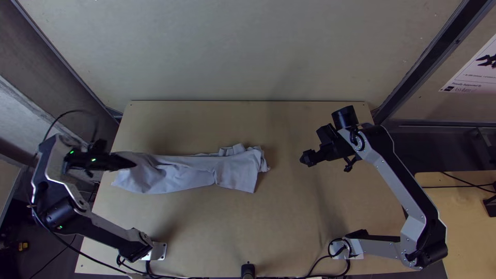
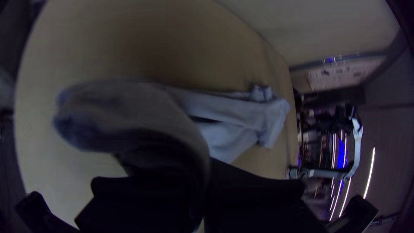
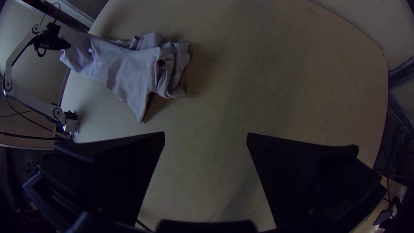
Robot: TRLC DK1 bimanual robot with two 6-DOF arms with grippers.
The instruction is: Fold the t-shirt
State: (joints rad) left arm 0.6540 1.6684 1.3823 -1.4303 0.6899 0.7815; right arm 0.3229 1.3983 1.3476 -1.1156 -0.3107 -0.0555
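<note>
One t-shirt (image 1: 191, 174) lies as a long, rumpled strip, mostly on the bench's (image 1: 248, 222) left half; left gripper (image 1: 132, 164), fingers clamped on its left end; right gripper (image 1: 307, 158), well apart, fingers parted.

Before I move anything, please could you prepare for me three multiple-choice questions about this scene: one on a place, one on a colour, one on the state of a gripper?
1. Where is the t-shirt?
A) Near the right arm's base
B) Mostly on the left arm's side of the table
C) On the floor

2. What colour is the t-shirt?
A) Bright red
B) Black
C) Pale grey-blue

3. How is the right gripper?
A) Open, holding nothing
B) Shut on the t-shirt
C) Shut, with its fingers touching

Key:
1 B: the top view shows the cloth stretching from the left gripper to around the middle.
2 C: the cloth looks pale in the top view.
3 A: the right wrist view shows a wide gap between its fingers.
</note>
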